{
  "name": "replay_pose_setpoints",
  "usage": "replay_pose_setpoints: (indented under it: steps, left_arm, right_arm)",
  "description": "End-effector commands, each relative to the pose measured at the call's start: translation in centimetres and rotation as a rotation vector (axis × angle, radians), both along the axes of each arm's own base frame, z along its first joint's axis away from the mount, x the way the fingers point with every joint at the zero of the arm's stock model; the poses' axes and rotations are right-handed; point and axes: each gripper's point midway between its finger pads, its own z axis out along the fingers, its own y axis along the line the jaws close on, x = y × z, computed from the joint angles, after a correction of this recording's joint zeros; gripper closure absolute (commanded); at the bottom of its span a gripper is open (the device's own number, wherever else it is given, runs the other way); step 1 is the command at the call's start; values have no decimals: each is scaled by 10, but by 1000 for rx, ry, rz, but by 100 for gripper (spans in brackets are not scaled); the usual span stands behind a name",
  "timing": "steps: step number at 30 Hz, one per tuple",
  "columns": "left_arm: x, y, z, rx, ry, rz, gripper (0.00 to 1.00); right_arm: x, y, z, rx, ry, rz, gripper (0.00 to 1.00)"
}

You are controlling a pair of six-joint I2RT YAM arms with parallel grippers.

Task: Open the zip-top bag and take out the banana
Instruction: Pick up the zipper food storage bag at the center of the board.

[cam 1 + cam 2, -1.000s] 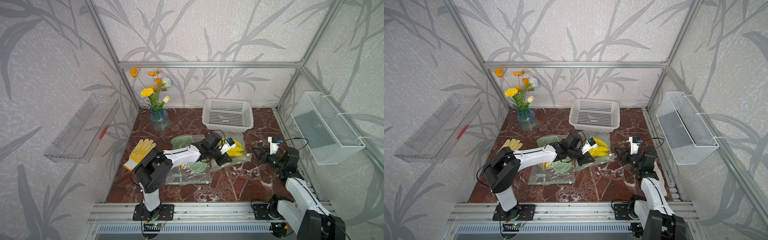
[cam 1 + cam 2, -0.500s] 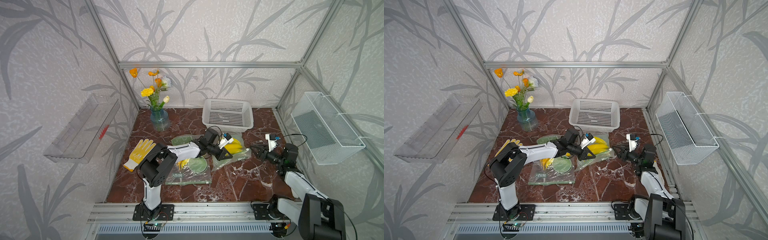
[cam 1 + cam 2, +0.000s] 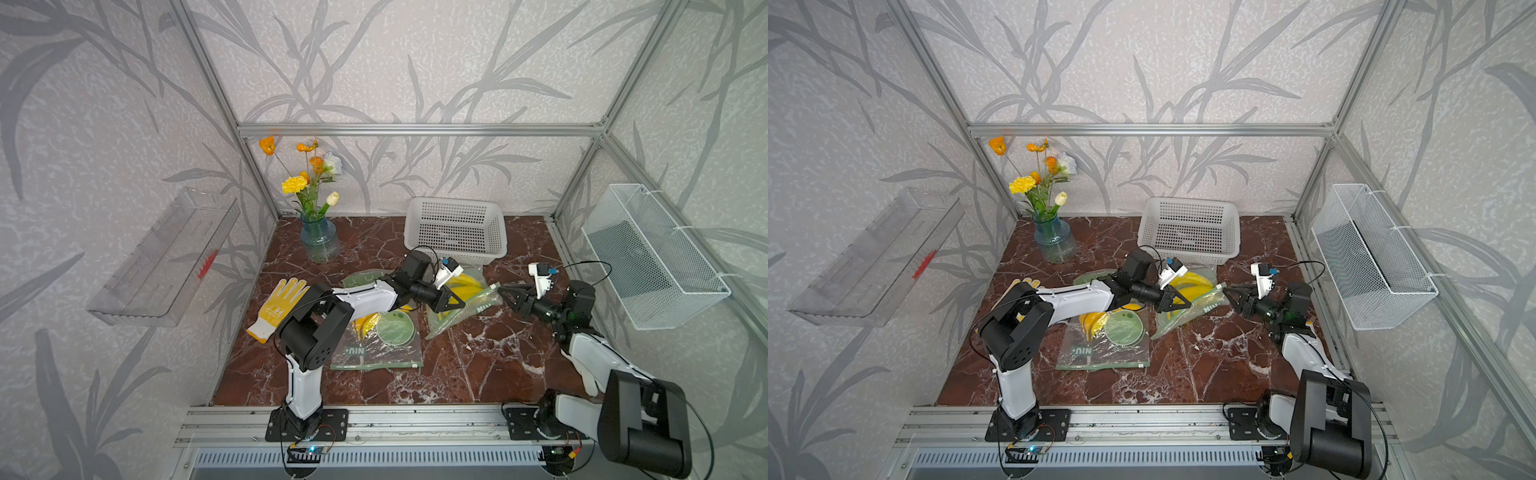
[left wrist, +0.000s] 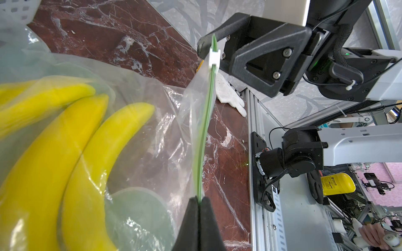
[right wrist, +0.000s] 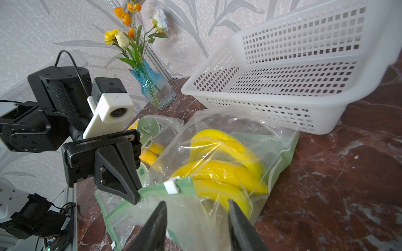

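The clear zip-top bag (image 3: 478, 305) with a green zip strip (image 4: 205, 134) lies in front of the basket, and yellow bananas (image 5: 221, 171) show through it. My left gripper (image 4: 199, 198) is shut on the zip strip and holds that edge up off the table. The white slider (image 5: 172, 184) sits on the strip toward the right arm. My right gripper (image 5: 196, 205) stands open just short of the slider end, with bag film between its fingers but not pinched. In both top views the grippers (image 3: 459, 302) (image 3: 1227, 293) face each other across the bag.
A white plastic basket (image 3: 455, 230) stands right behind the bag, and a blue vase of flowers (image 3: 319, 243) at the back left. A second bag with bananas and a green disc (image 3: 378, 340) lies under the left arm. A yellow glove (image 3: 280, 305) lies left, a white glove (image 4: 230, 97) right.
My right gripper has moved left toward the slider end of the bag and its jaws have narrowed a little. The left gripper has lifted the zip edge slightly, still shut on it.
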Motion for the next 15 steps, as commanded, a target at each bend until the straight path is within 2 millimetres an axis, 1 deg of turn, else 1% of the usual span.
replay_pose_setpoints:
  steps: [1, 6, 10, 15]
  left_arm:
    - [6, -6, 12, -45, -23, -12, 100]
    - [7, -6, 15, -53, -26, -15, 100]
    - [7, -7, 12, -55, -18, -13, 100]
    - [9, -7, 12, -60, -16, -10, 100]
  right_arm:
    - [3, 2, 10, 4, -27, 33, 56]
    - [6, 2, 9, 11, -18, 42, 58]
    - [7, 3, 9, 18, -11, 54, 60]
    - [7, 6, 9, 23, -5, 72, 64]
